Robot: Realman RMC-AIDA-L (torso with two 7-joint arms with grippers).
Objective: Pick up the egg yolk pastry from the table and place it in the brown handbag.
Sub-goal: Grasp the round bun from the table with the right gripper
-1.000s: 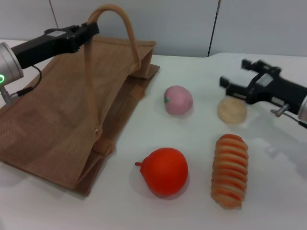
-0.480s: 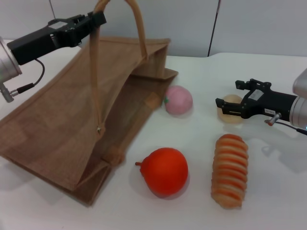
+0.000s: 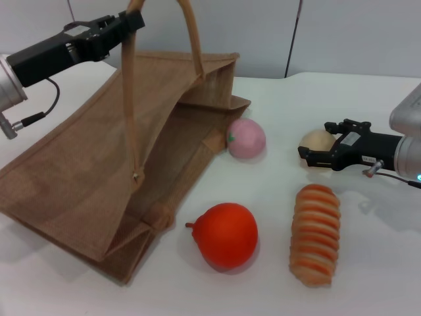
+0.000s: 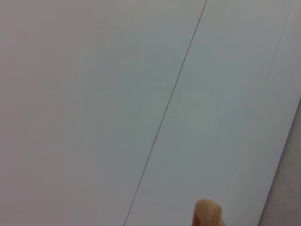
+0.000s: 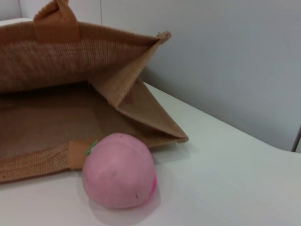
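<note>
Over the last second the right end effector [image 3: 314, 152] has come down from above the egg yolk pastry [image 3: 317, 141] and now sits around it, while the left arm has hauled the bag handle higher, so the mouth of the brown handbag [image 3: 99, 168] gapes wider and its front corner has slid up beside the pink ball [image 3: 246, 138].

The pastry is on the white counter [image 3: 368, 263], at the right side of the head view, a pale dome showing above the black fingers. One finger lies across its near side and the other reaches along its far side; the two stand apart with the pastry between them. Whether they already press on it cannot be told, and the pastry looks to be resting on the counter.

Just in front of the pastry lies the orange-striped bread roll [image 3: 316, 234], lengthwise toward the camera. To its left sits an orange-red pear-shaped fruit [image 3: 225, 235]. The pink ball is farther back, between the pastry and the handbag, touching or nearly touching the bag's open corner; the right wrist view shows the pink ball [image 5: 119, 170] right at the brown handbag [image 5: 70, 103] mouth, with the woven inside visible behind it.

The left end effector [image 3: 125, 25] is high at the upper left, closed on the light tan handle [image 3: 187, 39] and holding that side of the bag up. The left wrist view shows only a pale wall and the handle [image 4: 207, 214] tip.
</note>
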